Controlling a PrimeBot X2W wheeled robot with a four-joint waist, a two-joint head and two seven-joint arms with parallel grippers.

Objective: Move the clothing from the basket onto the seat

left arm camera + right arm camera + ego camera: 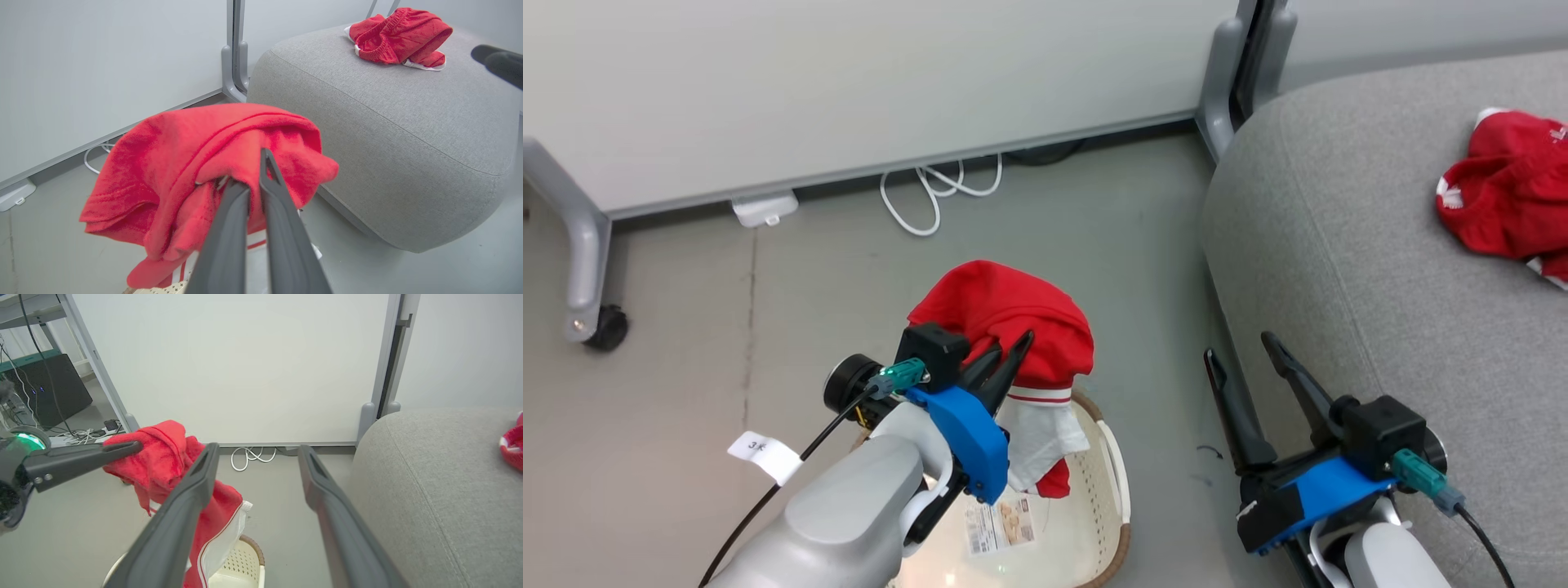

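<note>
My left gripper (1013, 353) is shut on a red garment with white trim (1005, 314), which hangs above the cream basket (1117, 482), its white lower part dangling inside the rim. In the left wrist view the cloth (184, 163) drapes over the closed gripper (249, 173). A second red garment (1503, 196) lies crumpled on the grey seat (1339, 245) at the right. My right gripper (1241, 347) stands open and empty beside the seat's near edge. The right wrist view shows the held garment (163, 469) and the basket (241, 559) under it.
A white wall panel on grey legs runs along the back, with a castor (605, 327), a white cable loop (931, 196) and a white adapter (764, 208) at its foot. Grey floor separates basket and seat. Dark equipment (45, 388) stands far left.
</note>
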